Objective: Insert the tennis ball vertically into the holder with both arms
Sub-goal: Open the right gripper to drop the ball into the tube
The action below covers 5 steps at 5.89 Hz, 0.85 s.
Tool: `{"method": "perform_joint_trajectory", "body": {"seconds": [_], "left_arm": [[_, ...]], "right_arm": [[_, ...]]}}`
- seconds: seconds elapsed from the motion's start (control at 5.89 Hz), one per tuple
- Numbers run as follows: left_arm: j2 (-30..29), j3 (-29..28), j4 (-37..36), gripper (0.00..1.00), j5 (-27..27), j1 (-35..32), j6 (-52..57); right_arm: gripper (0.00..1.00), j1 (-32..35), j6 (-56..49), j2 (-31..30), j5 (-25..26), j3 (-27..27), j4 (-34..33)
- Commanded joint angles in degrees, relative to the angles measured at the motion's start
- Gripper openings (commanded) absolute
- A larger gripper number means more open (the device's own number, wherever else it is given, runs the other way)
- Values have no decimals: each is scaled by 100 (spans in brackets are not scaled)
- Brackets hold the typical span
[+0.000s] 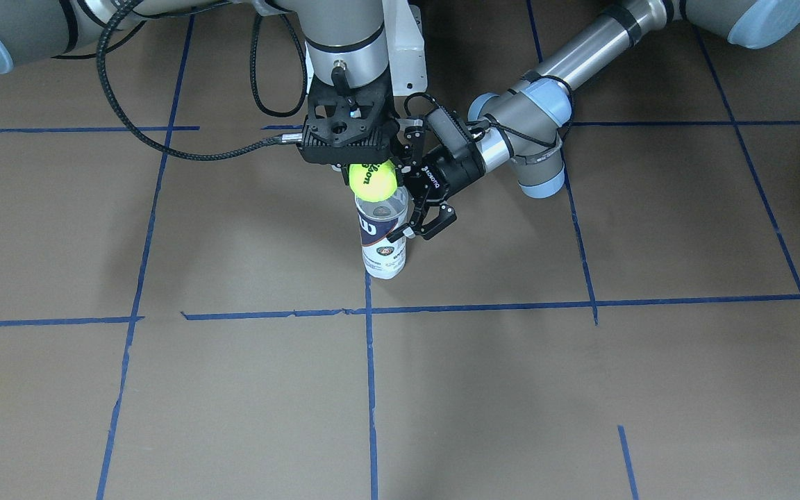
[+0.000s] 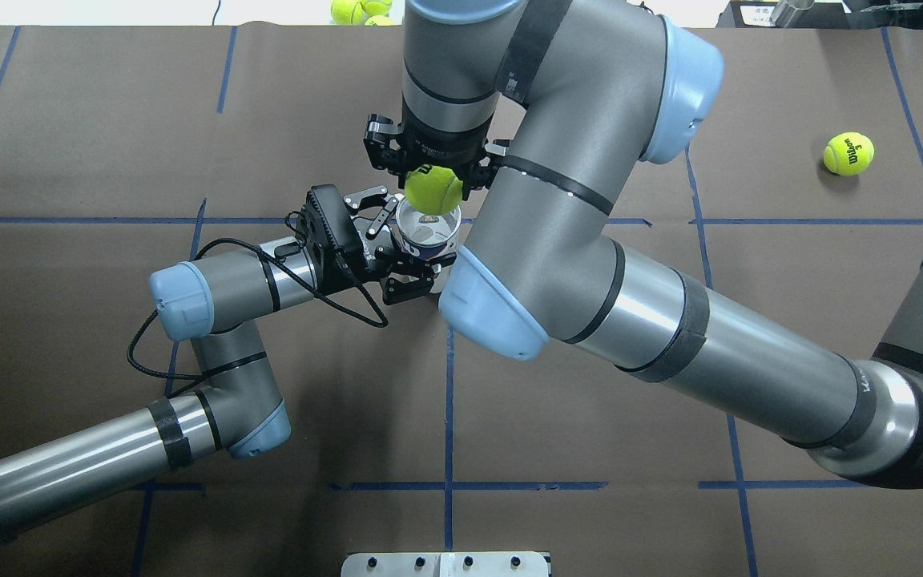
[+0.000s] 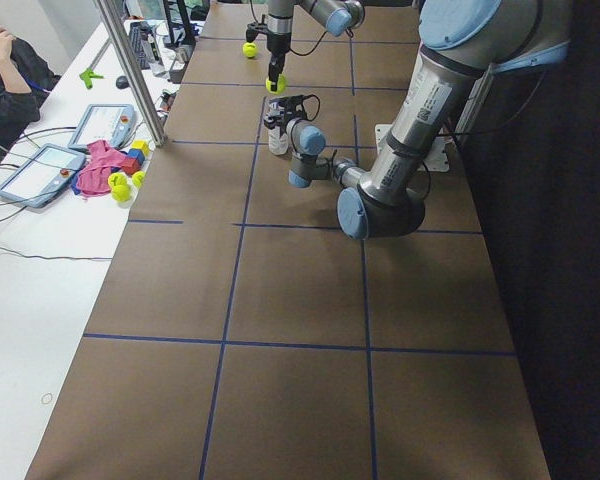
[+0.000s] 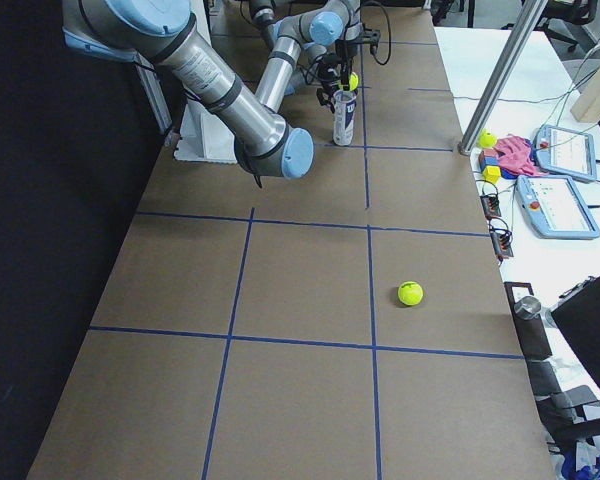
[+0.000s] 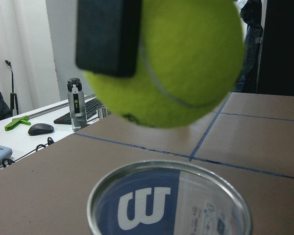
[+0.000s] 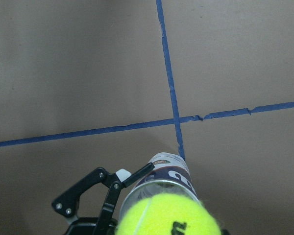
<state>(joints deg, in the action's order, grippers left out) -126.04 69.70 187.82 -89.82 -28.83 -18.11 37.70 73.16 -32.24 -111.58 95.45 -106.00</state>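
The right gripper (image 2: 435, 181) is clenching a tennis ball (image 2: 433, 192) from above, with its arm pointing straight down. The ball is hanging directly over the open mouth of the holder (image 1: 381, 239). In the left wrist view a strip of table is showing between the ball's underside and the metal rim, so the two are sitting apart.

The holder is standing upright on the brown table (image 2: 590, 449), on a blue tape line near the table's middle. The left gripper (image 2: 413, 248) is reaching in sideways and standing open around the holder's upper part, one finger on its near side and one on its far side in the overhead view.

A second ball (image 2: 848, 153) is lying loose, well apart, toward the far right of the overhead view.

In the left wrist view only one black pad (image 5: 108, 36) is showing against the ball, and the other is lying out of frame. The holder's body is being cut off by that view's lower edge. In the right wrist view the lower edge is cutting off the held ball. In the front-facing view the right gripper's fingers are mostly hiding behind the ball and the black mount. In both side views the grippers are appearing too small to judge.
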Motion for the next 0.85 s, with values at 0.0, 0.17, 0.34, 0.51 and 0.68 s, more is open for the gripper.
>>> {"method": "perform_joint_trajectory", "body": {"seconds": [0.0,0.17,0.34,0.51,0.68], "left_arm": [[9,0,0,89,0,0,0],[9,0,9,89,0,0,0],[9,0,9,89,0,0,0],[9,0,9,89,0,0,0],[9,0,9,89,0,0,0]], "right_arm": [[54,-122,128,-1,109,-9,9],[73,-131,172,-1,110,-26,9],[93,-131,163,-27,127,-35,17],[95,-140,155,-27,127,-35,18],[95,-132,154,-27,127,-44,18]]}}
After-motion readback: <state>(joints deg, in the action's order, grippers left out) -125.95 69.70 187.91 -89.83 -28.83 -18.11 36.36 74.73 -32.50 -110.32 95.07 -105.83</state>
